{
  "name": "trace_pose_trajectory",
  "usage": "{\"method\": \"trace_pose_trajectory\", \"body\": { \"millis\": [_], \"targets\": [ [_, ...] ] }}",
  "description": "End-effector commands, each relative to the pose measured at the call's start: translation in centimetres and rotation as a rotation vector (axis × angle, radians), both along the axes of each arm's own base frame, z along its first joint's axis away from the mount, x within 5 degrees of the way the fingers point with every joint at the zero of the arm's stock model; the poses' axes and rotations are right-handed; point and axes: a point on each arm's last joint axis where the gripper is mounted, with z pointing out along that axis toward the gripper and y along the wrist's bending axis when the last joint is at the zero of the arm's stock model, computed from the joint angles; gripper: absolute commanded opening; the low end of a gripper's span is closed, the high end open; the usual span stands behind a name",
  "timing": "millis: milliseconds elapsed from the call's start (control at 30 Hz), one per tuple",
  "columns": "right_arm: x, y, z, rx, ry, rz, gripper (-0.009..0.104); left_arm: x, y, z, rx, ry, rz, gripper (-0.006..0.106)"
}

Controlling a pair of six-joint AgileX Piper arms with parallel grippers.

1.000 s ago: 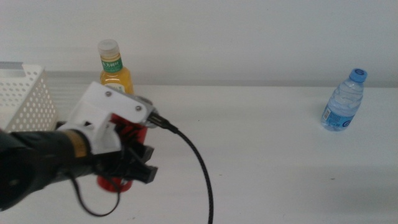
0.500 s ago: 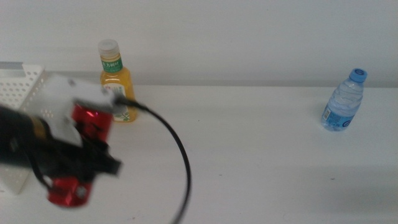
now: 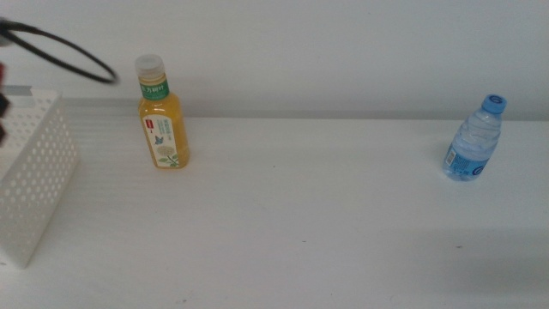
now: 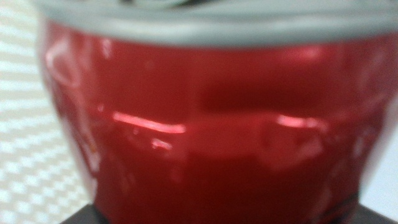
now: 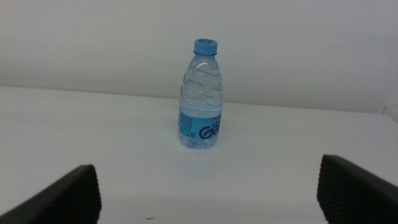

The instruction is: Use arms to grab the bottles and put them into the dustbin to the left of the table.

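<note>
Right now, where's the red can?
The red soda can fills the left wrist view, in the left gripper; behind it shows the dustbin, at the middle view's left edge.

Left arm is almost out at the middle view's upper left edge. Right claw (image 5: 205, 186) waits with jaws spread wide, low in its view.

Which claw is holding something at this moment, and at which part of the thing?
The left claw holds the red soda can; the place of the hold cannot be told. The right claw is open and holds nothing, facing the water bottle.
</note>
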Motion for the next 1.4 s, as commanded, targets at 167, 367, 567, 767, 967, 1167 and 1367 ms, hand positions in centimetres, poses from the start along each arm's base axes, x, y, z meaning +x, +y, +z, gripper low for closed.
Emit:
{"method": "trace_pose_trajectory", "body": {
  "millis": [167, 367, 567, 767, 967, 1167, 1367],
  "targets": [
    [-0.1, 0.0, -1.0, -0.009, -0.008, -0.003, 0.093, 3.0, 7.5, -3.7, -0.013, 0.123, 0.062, -0.002],
    [-0.1, 0.0, -1.0, -0.009, -0.008, -0.003, 0.093, 4.6, 9.0, -6.8, -0.028, 0.163, 0.038, 0.001],
    [-0.1, 0.0, -1.0, -0.009, -0.008, -0.003, 0.093, 5.3, 8.5, -8.1, -0.044, 0.194, 0.015, 0.035],
    [-0.1, 0.0, -1.0, -0.009, -0.008, -0.003, 0.093, 5.1, 8.0, -7.2, -0.043, 0.182, 0.038, 0.094],
    [-0.1, 0.0, -1.0, -0.009, -0.008, -0.003, 0.093, 3.7, 4.2, -0.7, -0.006, 0.067, 0.168, 0.094],
    [-0.1, 0.0, -1.0, -0.009, -0.008, -0.003, 0.093, 0.7, -4.9, 5.1, 0.058, -0.14, 0.076, 0.094],
    [-0.1, 0.0, -1.0, -0.009, -0.008, -0.003, 0.093, -4.1, -13.0, 5.3, 0.044, -0.477, -0.167, 0.094]
  ]
}}
